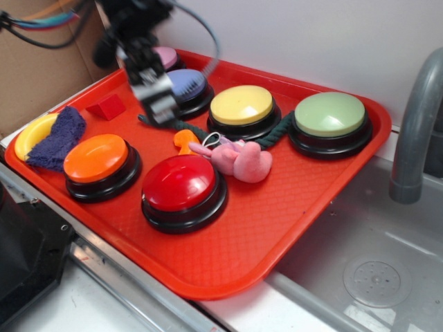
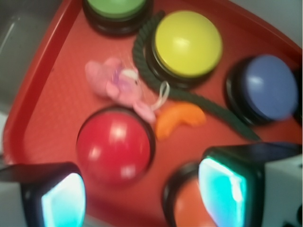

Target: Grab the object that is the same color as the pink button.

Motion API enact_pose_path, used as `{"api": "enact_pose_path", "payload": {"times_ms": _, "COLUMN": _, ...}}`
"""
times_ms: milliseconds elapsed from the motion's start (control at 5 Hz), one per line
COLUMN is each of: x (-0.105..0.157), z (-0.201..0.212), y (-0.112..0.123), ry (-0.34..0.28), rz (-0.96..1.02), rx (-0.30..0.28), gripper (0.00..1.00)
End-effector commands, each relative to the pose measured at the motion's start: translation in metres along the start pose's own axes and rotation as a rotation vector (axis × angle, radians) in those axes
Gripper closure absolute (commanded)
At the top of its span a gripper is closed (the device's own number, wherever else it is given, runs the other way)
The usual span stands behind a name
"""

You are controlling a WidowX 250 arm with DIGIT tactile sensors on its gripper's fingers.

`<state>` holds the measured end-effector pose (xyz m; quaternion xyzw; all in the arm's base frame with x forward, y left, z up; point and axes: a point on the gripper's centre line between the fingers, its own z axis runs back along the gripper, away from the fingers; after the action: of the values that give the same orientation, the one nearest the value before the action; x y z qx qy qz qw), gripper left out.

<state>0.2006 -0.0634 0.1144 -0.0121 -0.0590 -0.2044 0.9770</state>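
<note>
The small pink plush toy (image 1: 239,159) with a white loop lies on the red tray (image 1: 277,207) between the red button (image 1: 181,183) and the yellow button (image 1: 241,105). In the wrist view the toy (image 2: 118,85) lies above the red button (image 2: 113,144). The pink button (image 1: 166,57) sits at the tray's back left, mostly hidden behind my arm. My gripper (image 1: 159,107) hangs open and empty above the tray, left of the toy, in front of the lavender-blue button (image 1: 188,86). In the wrist view my gripper (image 2: 142,198) shows its jaws wide apart.
An orange curved plastic piece (image 1: 184,140) touches the toy's left side. A dark green rope (image 1: 277,131) curls round the yellow button. An orange button (image 1: 97,159), a green button (image 1: 330,116), a red wedge (image 1: 106,107), purple cloth (image 1: 59,138) and a yellow piece (image 1: 31,133) share the tray. A grey faucet (image 1: 415,117) stands over the sink at right.
</note>
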Motion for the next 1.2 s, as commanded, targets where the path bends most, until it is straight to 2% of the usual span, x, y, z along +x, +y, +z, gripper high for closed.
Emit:
{"api": "enact_pose_path", "payload": {"times_ms": 0, "x": 0.045, "z": -0.062, "y": -0.009, "ry": -0.1, "rz": -0.031, "rx": 0.067, "gripper": 0.0}}
{"api": "enact_pose_path", "payload": {"times_ms": 200, "x": 0.061, "z": -0.079, "y": -0.019, "ry": -0.138, "rz": -0.041, "rx": 0.006, "gripper": 0.0}}
{"api": "enact_pose_path", "payload": {"times_ms": 400, "x": 0.067, "z": -0.085, "y": -0.026, "ry": -0.14, "rz": -0.041, "rx": 0.02, "gripper": 0.0}}
{"api": "enact_pose_path", "payload": {"times_ms": 600, "x": 0.068, "z": -0.092, "y": -0.031, "ry": -0.141, "rz": -0.039, "rx": 0.008, "gripper": 0.07}}
{"api": "enact_pose_path", "payload": {"times_ms": 800, "x": 0.065, "z": -0.092, "y": -0.034, "ry": -0.152, "rz": -0.029, "rx": 0.033, "gripper": 1.0}}
{"api": "enact_pose_path", "payload": {"times_ms": 1000, "x": 0.064, "z": -0.087, "y": -0.032, "ry": -0.153, "rz": -0.007, "rx": 0.051, "gripper": 1.0}}
